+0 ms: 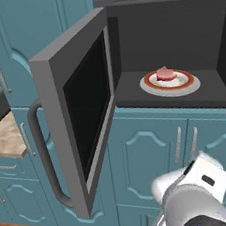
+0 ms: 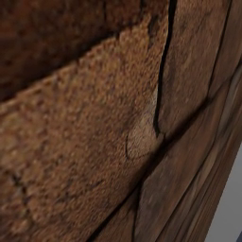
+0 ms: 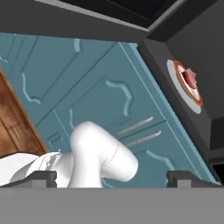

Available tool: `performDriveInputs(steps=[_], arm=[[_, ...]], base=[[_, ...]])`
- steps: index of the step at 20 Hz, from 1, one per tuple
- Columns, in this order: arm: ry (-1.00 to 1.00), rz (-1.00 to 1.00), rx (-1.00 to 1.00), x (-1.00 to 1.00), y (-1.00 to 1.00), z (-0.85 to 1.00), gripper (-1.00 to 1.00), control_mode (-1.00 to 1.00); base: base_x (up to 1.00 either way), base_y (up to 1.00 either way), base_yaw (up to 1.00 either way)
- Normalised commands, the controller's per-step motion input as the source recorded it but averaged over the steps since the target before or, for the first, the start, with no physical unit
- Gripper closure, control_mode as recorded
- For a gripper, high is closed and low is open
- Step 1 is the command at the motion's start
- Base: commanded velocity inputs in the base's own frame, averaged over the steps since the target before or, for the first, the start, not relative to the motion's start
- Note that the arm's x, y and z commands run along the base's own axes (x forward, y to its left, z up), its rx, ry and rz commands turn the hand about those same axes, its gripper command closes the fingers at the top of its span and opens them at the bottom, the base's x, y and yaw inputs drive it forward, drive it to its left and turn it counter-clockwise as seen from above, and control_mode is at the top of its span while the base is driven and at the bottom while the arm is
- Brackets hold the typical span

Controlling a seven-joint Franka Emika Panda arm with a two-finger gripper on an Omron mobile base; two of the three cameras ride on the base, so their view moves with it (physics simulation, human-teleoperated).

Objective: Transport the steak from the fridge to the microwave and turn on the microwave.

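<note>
Dark finger tips stand at the bottom of the hand view, far apart, w/ nothing between them: the gripper is spread fully and holds nothing. It sits low, outside the microwave, facing the teal cupboard doors under the oven's front edge. Arm shows at the lower right of the left base view, below the oven's floor edge.

Steak lies on a round grey-white plate w/ a red ring, and the plate rests on the microwave floor, about mid-width, nearer the front edge than the back wall. Hand view has the same plate and meat at its right side, tilted by the camera roll.

Step, as I judge it: transport looks done, since meat is inside and the hand is clear. Left to do: shut the door, which stands swung wide to the left w/ its curved bar handle on the outer side, then press start. Next move needs the hand to get round behind the door's free edge and push it closed w/o clipping the plate. Button panel isn't clear to me.

Steak looks small, red-pink, lumpy, much smaller than its plate; prob soft and slippery.

Right base view has rough brown brick-like surface close up.
</note>
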Motion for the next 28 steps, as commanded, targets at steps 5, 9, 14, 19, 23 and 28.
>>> performDriveInputs(steps=[5,9,14,19,23,28], arm=[[-0.04,0.05,-0.25,-0.14,0.55,-0.18,-1.0,-1.0],[-0.07,0.02,-0.27,-0.13,0.58,-0.13,-1.0,-1.0],[-0.11,0.01,-0.28,-0.15,0.57,-0.13,-1.0,-1.0],[-0.07,0.0,-0.27,0.0,0.57,-0.17,-1.0,-1.0],[-0.02,0.0,-0.23,0.0,0.57,-0.15,-1.0,-1.0],[0.0,0.0,-0.24,0.02,0.58,-0.27,-1.0,-1.0]], base=[[0.0,0.0,0.0],[0.0,0.0,0.0],[0.0,0.0,0.0],[0.0,0.0,0.0],[0.0,0.0,0.0],[0.0,0.0,0.0]])
